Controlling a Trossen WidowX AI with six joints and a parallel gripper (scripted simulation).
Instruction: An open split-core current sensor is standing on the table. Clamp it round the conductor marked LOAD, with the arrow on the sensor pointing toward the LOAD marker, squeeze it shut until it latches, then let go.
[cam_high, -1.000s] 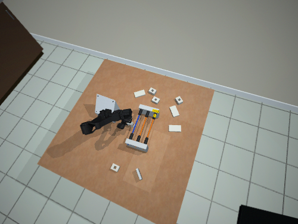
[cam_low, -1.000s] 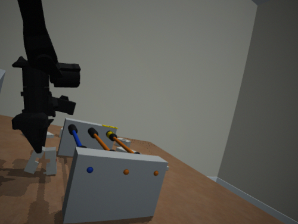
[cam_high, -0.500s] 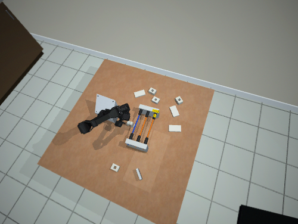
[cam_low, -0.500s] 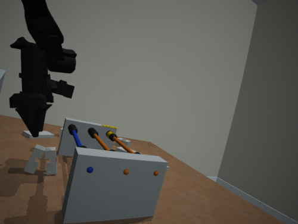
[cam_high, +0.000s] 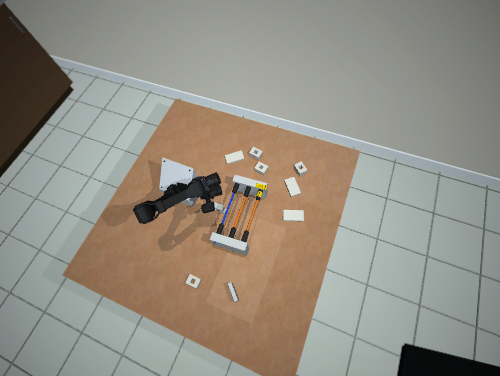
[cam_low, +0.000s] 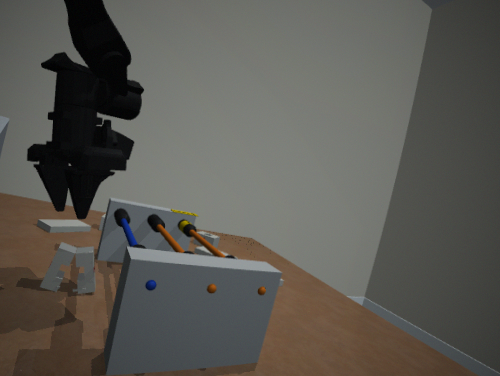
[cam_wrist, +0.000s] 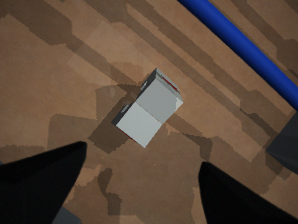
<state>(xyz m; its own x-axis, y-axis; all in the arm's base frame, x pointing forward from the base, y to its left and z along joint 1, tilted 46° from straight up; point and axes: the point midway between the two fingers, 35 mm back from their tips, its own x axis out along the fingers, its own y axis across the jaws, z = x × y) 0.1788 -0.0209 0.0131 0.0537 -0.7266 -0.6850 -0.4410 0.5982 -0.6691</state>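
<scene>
The open sensor (cam_high: 219, 207) (cam_low: 85, 257) (cam_wrist: 157, 100) stands on the table beside the rack, on the blue conductor's side, its two light grey halves spread downward like an upturned V. A red mark shows at one end in the wrist view; the arrow cannot be made out. My gripper (cam_low: 71, 214) (cam_wrist: 143, 159) is open and empty above the sensor, turned at an angle to it. The LOAD conductor (cam_high: 252, 215) (cam_low: 205, 241) is the orange one with a yellow band, beside the yellow marker (cam_high: 261, 186) (cam_low: 185, 212). Nothing is clamped round it.
The blue conductor (cam_high: 228, 207) (cam_low: 128, 232) (cam_wrist: 240, 45) is nearest the sensor, then a plain orange one (cam_high: 239, 212) (cam_low: 170, 238). They run between the near end block (cam_high: 229, 242) (cam_low: 192, 320) and a far one. White slabs (cam_high: 293, 215) (cam_high: 234, 157) and several square pieces lie around.
</scene>
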